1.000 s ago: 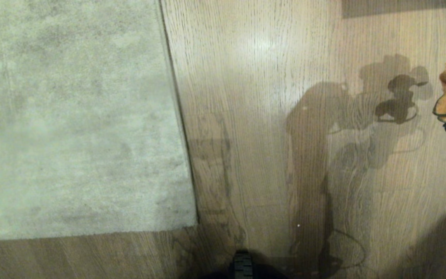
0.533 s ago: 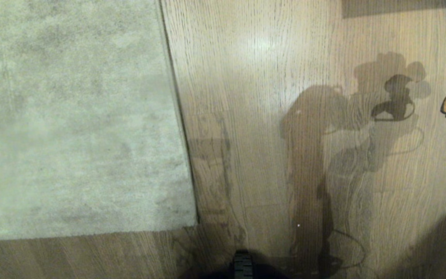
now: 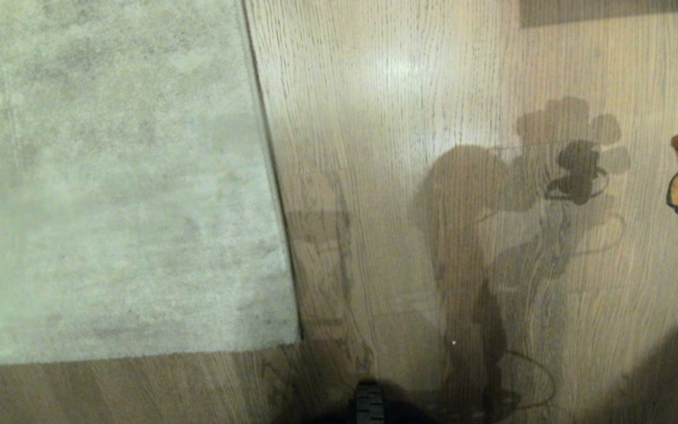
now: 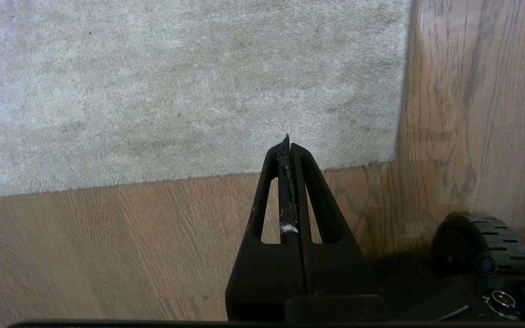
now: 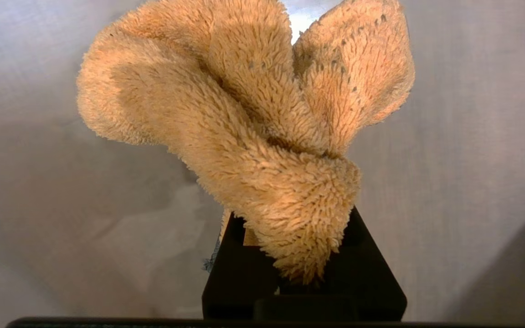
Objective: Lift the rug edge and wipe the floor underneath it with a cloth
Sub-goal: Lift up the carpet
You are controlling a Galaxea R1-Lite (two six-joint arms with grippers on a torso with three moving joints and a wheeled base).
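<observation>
Cloth (image 5: 262, 150) bunched upright, clamped in right gripper (image 5: 290, 255), folds fanning past fingertips. Off floor (image 3: 409, 176), well right of flat rug edge (image 3: 268, 176). Left gripper (image 4: 288, 148) closed, empty.

Left gripper (image 4: 288, 142): matte black, two long tapered fingers with triangular cutouts, ribbed inner pads, white lint stuck low in the seam between the jaws. Behind the jaws, black base housing and a ribbed black wheel (image 4: 479, 246). Right gripper (image 5: 290, 255): same black wedge body; thin black cable (image 3: 677, 203) looped beside it.
</observation>
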